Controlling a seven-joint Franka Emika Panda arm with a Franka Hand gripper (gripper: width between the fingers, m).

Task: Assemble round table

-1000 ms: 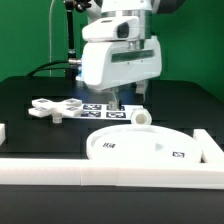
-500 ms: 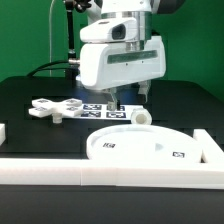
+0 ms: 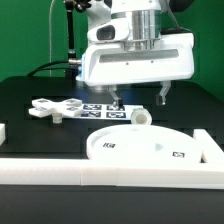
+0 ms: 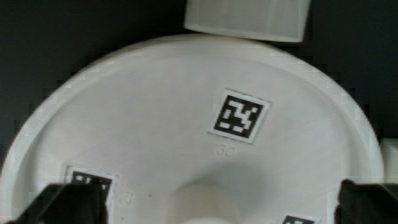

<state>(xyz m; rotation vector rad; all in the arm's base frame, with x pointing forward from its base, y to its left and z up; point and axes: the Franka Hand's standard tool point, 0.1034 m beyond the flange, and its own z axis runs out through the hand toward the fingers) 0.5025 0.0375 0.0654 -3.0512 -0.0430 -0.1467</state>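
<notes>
The round table's large rimmed disc lies flat near the front of the black table. In the wrist view the disc fills most of the frame, with a tag on it. The short thick cylinder leg lies at the disc's far edge and also shows in the wrist view. The flat cross-shaped piece lies at the exterior view's left. My gripper hangs above the disc, open and empty. In the wrist view its dark fingertips flank a raised hub on the disc.
The marker board lies behind the disc, beyond the gripper. White border rails run along the front, at the exterior view's right and at its left. A black cable hangs behind the arm.
The gripper has turned about its vertical axis and now faces the exterior camera broadside, with its fingers seen further apart. The parts on the table have not moved.
</notes>
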